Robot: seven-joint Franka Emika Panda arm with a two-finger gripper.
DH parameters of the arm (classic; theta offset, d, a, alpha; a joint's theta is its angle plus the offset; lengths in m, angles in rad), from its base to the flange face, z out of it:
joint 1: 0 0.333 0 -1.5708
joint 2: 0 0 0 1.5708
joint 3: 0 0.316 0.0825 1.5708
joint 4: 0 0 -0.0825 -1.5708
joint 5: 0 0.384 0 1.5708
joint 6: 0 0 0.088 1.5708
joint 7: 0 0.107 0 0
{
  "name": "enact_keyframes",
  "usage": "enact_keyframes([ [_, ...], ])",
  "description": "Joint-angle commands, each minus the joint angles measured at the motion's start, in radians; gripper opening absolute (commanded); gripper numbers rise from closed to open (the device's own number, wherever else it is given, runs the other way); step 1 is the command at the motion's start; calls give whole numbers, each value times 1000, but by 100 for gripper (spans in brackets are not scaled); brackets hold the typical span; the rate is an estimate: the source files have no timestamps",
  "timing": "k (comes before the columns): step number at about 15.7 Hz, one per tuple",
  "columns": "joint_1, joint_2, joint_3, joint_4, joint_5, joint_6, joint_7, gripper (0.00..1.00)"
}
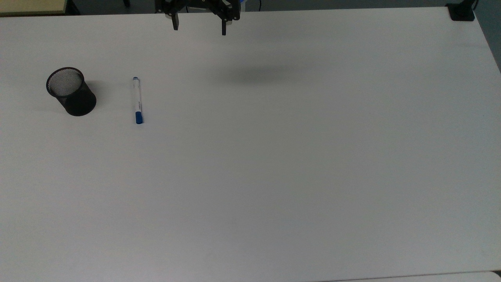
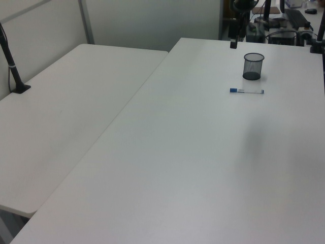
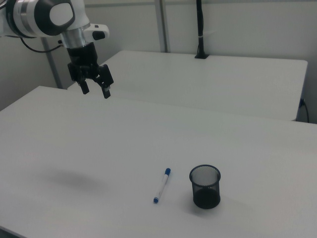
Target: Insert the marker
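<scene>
Two items wait on your smooth matte white table (image 1: 274,176). Top view's left: black wire-mesh cylindrical pen cup (image 1: 71,91), upright, mouth open for insertion. Just right: slim white plastic marker with blue cap (image 1: 137,100), lying flat, ungrasped. Further right, far edge: black two-finger gripper (image 1: 199,27) high above table, jaws released, empty.

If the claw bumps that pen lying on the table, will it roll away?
Probably. The marker looks slim and round and lies flat on the smooth table, so a sideways nudge could roll it. It looks stiff and light, so the open claw should lift it without bending. The mesh cup beside it looks light too and might tip if knocked.
</scene>
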Motion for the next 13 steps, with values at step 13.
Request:
enact_keyframes([
  [13, -9, -5, 3, -8, 11, 11, -79, 100],
])
